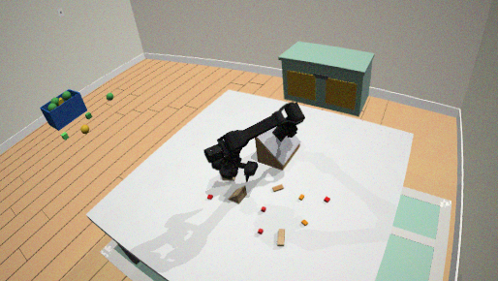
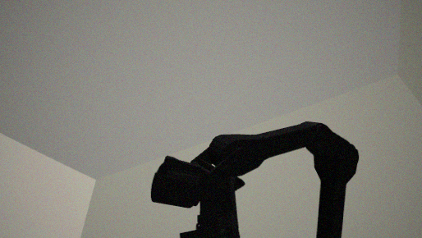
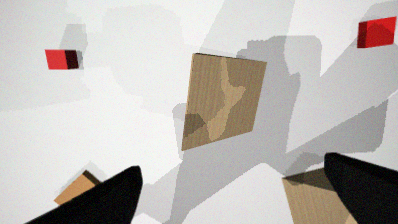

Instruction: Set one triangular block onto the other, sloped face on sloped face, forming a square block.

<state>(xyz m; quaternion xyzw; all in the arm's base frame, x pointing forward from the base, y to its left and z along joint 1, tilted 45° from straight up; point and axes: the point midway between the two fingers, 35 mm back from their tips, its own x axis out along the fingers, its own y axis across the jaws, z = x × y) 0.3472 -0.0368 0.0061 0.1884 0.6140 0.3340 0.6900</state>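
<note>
One wooden triangular block (image 1: 237, 195) (image 3: 225, 100) rests on the table, alone, just beyond the fingertips in the wrist view. The second wooden block (image 1: 228, 178) (image 3: 315, 202) is largely hidden by the gripper in the top view and by the right finger in the wrist view, so how it lies is unclear. The two blocks are apart. My gripper (image 1: 238, 177) (image 3: 229, 167) is open and empty, above the table near both blocks. In the exterior view only the dark arm shows, and no blocks.
Red cubes (image 1: 209, 197) (image 1: 264, 209) (image 3: 57, 59) (image 3: 377, 32) lie near the blocks. A small wooden plank (image 1: 277, 188) (image 3: 75, 191) lies to one side, with orange cubes (image 1: 301, 197) (image 1: 304, 223) and another plank (image 1: 281, 237) farther off. A large wedge-shaped object (image 1: 271, 152) stands by the arm's base.
</note>
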